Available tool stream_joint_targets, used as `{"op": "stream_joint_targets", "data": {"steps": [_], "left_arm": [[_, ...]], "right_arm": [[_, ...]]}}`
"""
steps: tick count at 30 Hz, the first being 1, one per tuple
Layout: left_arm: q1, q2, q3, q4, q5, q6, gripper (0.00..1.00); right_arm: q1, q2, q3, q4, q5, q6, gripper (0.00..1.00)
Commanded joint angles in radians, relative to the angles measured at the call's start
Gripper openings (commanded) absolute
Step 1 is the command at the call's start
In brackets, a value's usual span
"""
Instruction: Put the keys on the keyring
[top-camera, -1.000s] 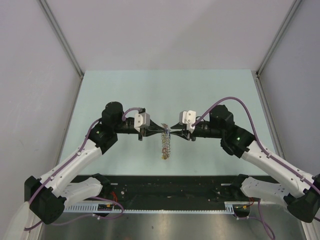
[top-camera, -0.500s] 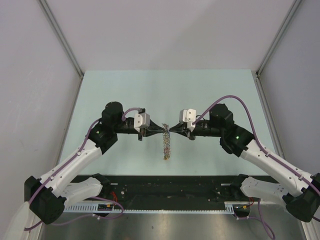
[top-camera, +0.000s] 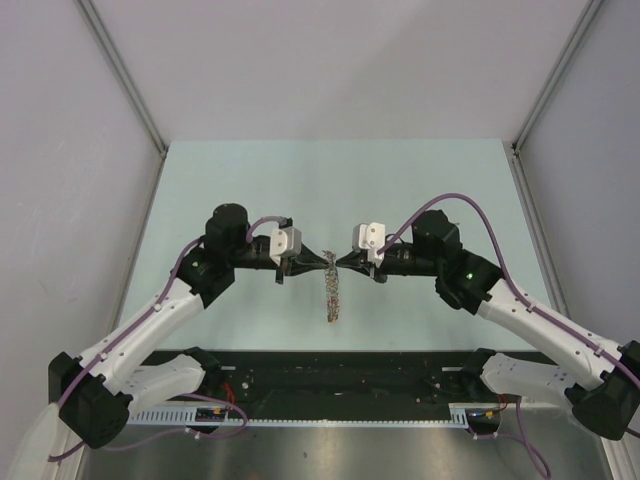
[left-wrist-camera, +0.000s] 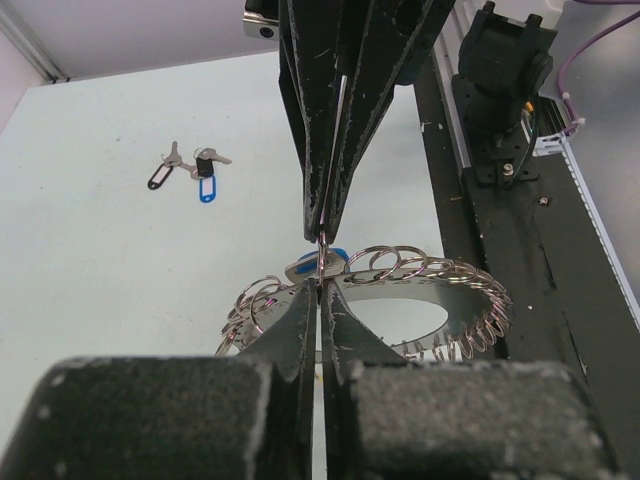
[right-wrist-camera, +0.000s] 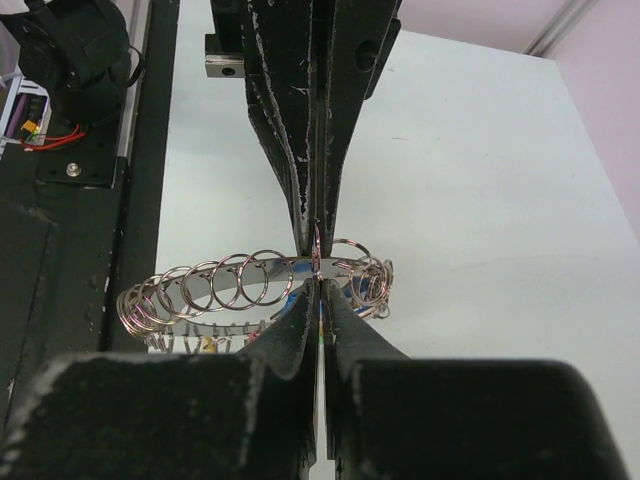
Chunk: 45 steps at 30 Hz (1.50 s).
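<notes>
Surface: pale green table (top-camera: 250, 180), with grey walls round it.

Left gripper (left-wrist-camera: 320, 292): mine, jaws pressed flat together on thin wire at the top of the keyring (left-wrist-camera: 430, 275). The keyring hangs below the tips, strung with small rings.

Right gripper (left-wrist-camera: 322, 228): mine, tip to tip with the left. A second ago its jaws stood slightly apart; now they are closed on the same wire. I judge the keyring pinned from both sides, ready for working its coil open.

Keys (left-wrist-camera: 190, 172): two, one black tag and one blue, lying on the table well apart from the keyring, not yet strung.
</notes>
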Motion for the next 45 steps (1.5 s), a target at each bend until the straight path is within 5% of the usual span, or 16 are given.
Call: {"op": "stream_joint_targets", "data": {"steps": [1, 45], "left_arm": [[-0.016, -0.004, 0.053, -0.004, 0.024, 0.032, 0.00], [-0.042, 0.027, 0.100, -0.144, -0.058, 0.113, 0.00]], "right_arm": [[0.016, 0.008, 0.030, 0.054, 0.025, -0.027, 0.00], [0.045, 0.026, 0.116, -0.012, 0.117, -0.083, 0.00]]}}
